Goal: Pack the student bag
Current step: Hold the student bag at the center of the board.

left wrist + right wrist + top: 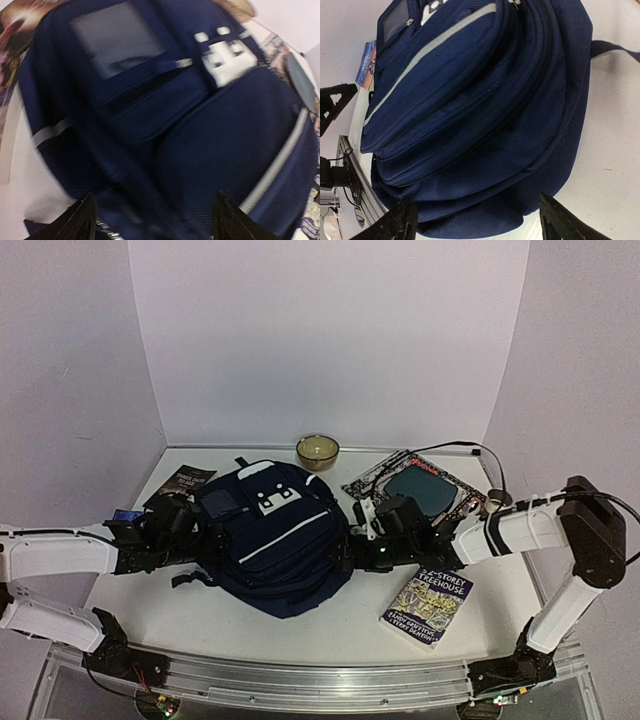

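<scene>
The student bag (283,545), a navy backpack with a white stripe and a white patch, lies flat mid-table. My left gripper (198,530) is at its left side and my right gripper (357,543) at its right side. In the left wrist view the bag (210,130) fills the blurred frame, and the left gripper (155,199) is open above the fabric with nothing between its fingers. The right wrist view shows the bag (470,100) from the side, zips closed. The right gripper (475,200) is open over the bag's lower edge and holds nothing.
A paperback (428,608) lies at front right of the bag. Behind the right arm, a dark teal case (418,490) rests on a patterned book, with a black cable beside it. A bowl (317,450) stands at the back centre. A dark book (180,485) lies at back left.
</scene>
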Tool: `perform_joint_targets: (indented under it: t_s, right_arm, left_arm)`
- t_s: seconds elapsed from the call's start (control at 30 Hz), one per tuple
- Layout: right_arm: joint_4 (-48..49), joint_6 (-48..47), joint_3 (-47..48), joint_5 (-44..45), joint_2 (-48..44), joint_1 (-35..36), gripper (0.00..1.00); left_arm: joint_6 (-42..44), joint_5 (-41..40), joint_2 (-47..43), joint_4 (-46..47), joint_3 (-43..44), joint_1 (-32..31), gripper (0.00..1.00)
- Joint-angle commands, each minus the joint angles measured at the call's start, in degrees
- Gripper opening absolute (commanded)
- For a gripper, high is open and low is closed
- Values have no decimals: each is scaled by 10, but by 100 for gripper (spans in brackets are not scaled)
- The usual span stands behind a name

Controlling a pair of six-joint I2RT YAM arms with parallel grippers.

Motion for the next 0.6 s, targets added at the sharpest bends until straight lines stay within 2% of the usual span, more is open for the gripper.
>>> perform_joint_targets:
  t_s: [0.0, 0.23, 0.4, 0.57]
  right_arm:
    - [62, 61, 5, -16, 42, 2, 82]
    - [51, 29, 23, -17, 71, -24, 65]
    - [19, -23, 26, -6, 75, -82, 61]
    - [-3, -69, 54, -13, 89, -108, 59]
  left_arm:
    - [-30, 19, -34, 20, -40, 42, 80]
    - [-52, 77, -33, 61, -97, 109, 80]
    - [-75, 110, -29, 103, -120, 117, 79]
    - [-92, 113, -15, 132, -128, 122, 78]
